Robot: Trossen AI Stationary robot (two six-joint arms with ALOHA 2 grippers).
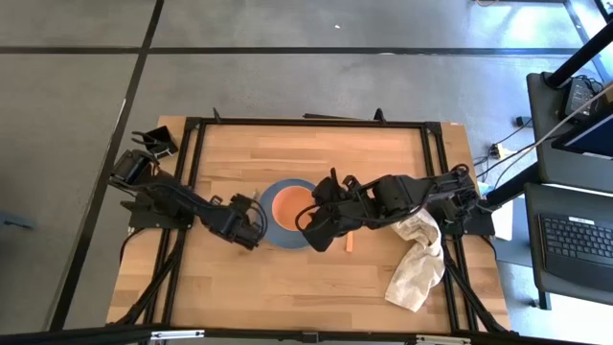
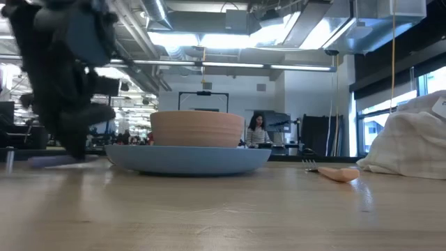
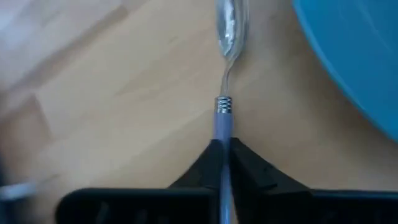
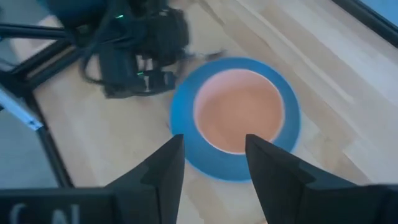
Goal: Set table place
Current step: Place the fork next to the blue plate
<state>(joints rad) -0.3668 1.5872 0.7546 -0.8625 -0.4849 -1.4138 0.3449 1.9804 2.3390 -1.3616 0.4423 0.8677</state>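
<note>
The round blue plate [image 1: 278,233] lies mid-table with the orange bowl [image 1: 291,203] standing in it; both also show in the low view, the plate [image 2: 188,157] and the bowl [image 2: 197,128]. My left gripper [image 1: 252,218], just left of the plate, is shut on the spoon [image 3: 227,37]. My right gripper [image 4: 214,163] is open and empty, hovering over the plate's near right part [image 4: 273,155]. The fork with the orange handle [image 1: 350,241] lies flat on the table right of the plate. My left gripper pinches the spoon's lilac handle [image 3: 222,127] between its two fingers, a short way behind the metal neck. The fingers lie along the spoon, whose metal bowl end [image 3: 229,25] points away from them. The spoon sits low over the wood beside the plate; whether it rests on the wood, I cannot tell.
An off-white cloth [image 1: 418,261] lies crumpled at the table's right side, near the right arm's base; it also shows in the low view [image 2: 411,139]. Bare wood [image 1: 287,297] lies along the near edge and across the far half.
</note>
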